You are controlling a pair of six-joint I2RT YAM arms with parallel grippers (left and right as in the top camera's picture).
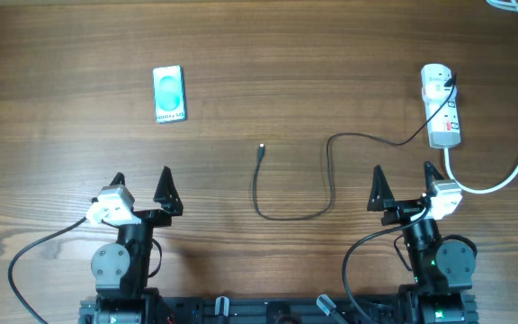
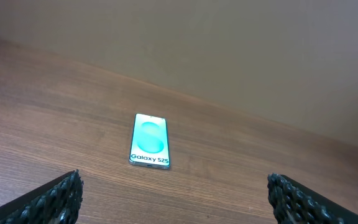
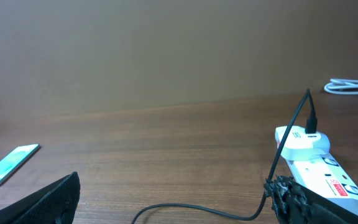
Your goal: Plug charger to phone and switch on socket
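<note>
Brown wood table (image 1: 259, 54); tan wall (image 2: 229, 37) behind; left hand (image 1: 141, 175), right hand (image 1: 403, 169) wide, empty.

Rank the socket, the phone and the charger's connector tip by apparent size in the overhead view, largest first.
1. socket: the longest body, clearly largest.
2. phone: shorter, though about as wide.
3. connector tip: tiny by comparison.
All lie flat on the table, so nearness to the camera hardly skews this.

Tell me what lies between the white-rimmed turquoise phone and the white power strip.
Overhead view: only the thin black charger cable, looped on the bare wooden table.
</note>
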